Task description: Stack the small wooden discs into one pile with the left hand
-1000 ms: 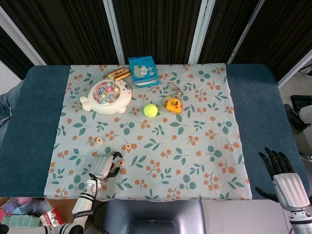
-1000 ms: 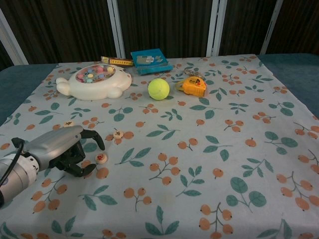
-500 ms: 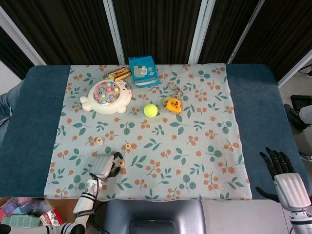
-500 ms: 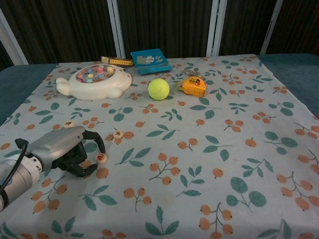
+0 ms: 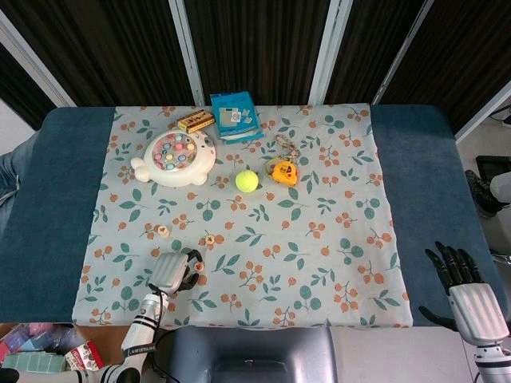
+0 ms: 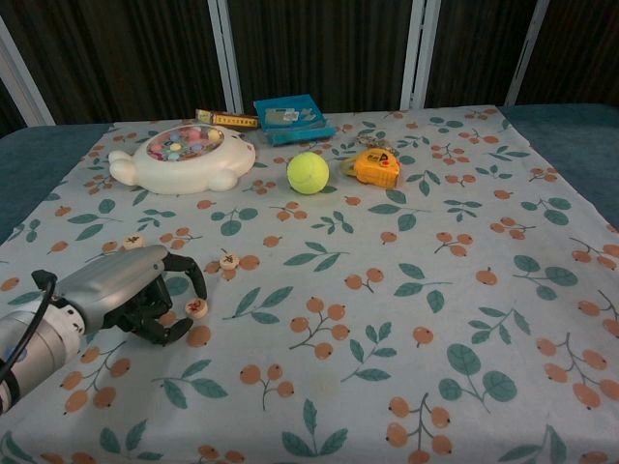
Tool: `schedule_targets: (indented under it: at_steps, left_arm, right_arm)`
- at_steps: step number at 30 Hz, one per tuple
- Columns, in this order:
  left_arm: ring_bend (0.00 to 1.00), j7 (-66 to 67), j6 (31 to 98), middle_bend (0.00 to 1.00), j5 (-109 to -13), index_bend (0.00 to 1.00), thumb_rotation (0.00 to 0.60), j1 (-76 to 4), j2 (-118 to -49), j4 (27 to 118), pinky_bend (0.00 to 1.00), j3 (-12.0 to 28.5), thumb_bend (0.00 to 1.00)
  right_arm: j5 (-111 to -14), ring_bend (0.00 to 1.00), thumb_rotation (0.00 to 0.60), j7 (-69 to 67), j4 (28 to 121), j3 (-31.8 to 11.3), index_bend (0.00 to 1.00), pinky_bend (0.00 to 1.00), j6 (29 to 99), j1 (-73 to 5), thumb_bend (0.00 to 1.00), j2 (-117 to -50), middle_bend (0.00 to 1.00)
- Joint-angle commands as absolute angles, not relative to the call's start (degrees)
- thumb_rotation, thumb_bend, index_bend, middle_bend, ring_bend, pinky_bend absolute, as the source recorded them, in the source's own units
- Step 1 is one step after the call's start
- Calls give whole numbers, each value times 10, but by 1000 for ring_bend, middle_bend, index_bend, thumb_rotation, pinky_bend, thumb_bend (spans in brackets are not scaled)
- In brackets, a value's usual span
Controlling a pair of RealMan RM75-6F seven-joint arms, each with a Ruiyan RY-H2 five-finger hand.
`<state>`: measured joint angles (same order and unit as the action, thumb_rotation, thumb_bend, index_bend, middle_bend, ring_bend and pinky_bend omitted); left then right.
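Discs lie unstacked on the floral cloth: far disc [image 6: 133, 241], left hand [image 6: 135, 290] with fingers curled around, not pinching, near disc [image 6: 196, 307], then third disc [image 6: 229, 259]. Best to pinch its rim gently, lifting straight.

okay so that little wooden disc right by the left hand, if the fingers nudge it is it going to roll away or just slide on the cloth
The wooden disc lies flat on the tablecloth, so a nudge from the left hand would probably slide it, not roll it. It looks small and thin, likely light, so it may skid easily. Being so low, it seems hard to pinch from above.
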<state>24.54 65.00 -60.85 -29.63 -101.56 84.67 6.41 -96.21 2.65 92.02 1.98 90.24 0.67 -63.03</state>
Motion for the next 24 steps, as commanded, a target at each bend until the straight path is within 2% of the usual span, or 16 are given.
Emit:
schedule_targets:
  at_steps: [1,17,24]
  left_arm:
    - [1000,246,650,1000,-609,423,600,-296,-1017,845,1000,64,391]
    - [1000,245,651,1000,-612,503,600,-295,-1018,841,1000,71,389]
    - [1000,241,661,1000,-615,510,600,-301,-987,863,1000,102,390]
  right_arm:
    - [-962,0,600,26,920,20,0,44,903,7,205,-630,0]
    - [-963,0,600,24,920,20,0,45,904,7,205,-630,0]
    - [-963,0,600,21,919,20,0,46,905,8,205,-628,0]
